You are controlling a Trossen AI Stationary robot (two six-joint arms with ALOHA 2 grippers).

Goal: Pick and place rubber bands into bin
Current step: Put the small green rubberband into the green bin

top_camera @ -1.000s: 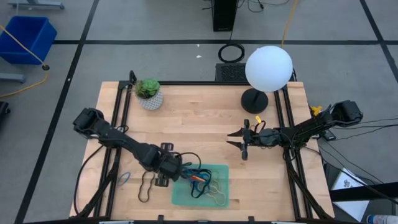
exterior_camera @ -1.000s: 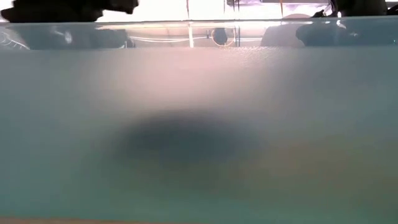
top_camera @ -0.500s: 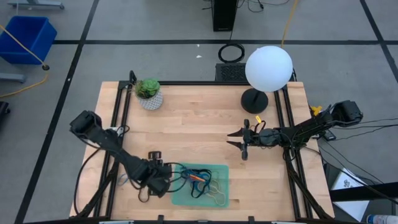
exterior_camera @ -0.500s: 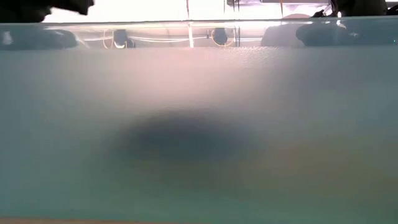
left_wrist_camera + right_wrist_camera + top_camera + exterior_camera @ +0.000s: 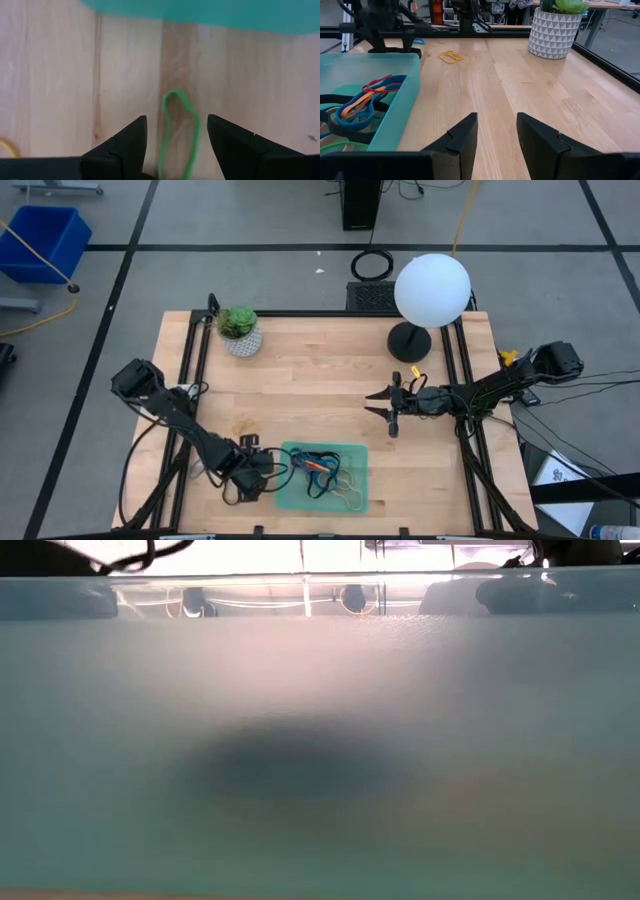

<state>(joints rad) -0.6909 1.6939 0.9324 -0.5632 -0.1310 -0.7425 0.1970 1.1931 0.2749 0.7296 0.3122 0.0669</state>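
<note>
The green bin (image 5: 352, 455) sits at the table's near middle and holds several rubber bands (image 5: 318, 464) in black, blue, orange and red. Its wall fills the low view (image 5: 320, 740). My left gripper (image 5: 262, 472) is low over the table just left of the bin, open. In the left wrist view its fingers (image 5: 175, 122) stand on either side of a green rubber band (image 5: 179, 131) lying flat on the wood. A yellow band (image 5: 243, 425) lies left of the bin. My right gripper (image 5: 368, 403) is open and empty, right of the table's middle.
A potted plant (image 5: 240, 330) stands at the far left and a white globe lamp (image 5: 432, 290) at the far right. The same yellow band shows at the left wrist view's edge (image 5: 6, 145). A blue bin (image 5: 45, 240) and a black cable coil (image 5: 372, 264) lie on the floor.
My left gripper has gone from the bin's far left corner toward the table's near edge and a little left, ending low over the bands beside the bin. The arm's move has uncovered the yellow band on the wood. My right arm has kept still.
</note>
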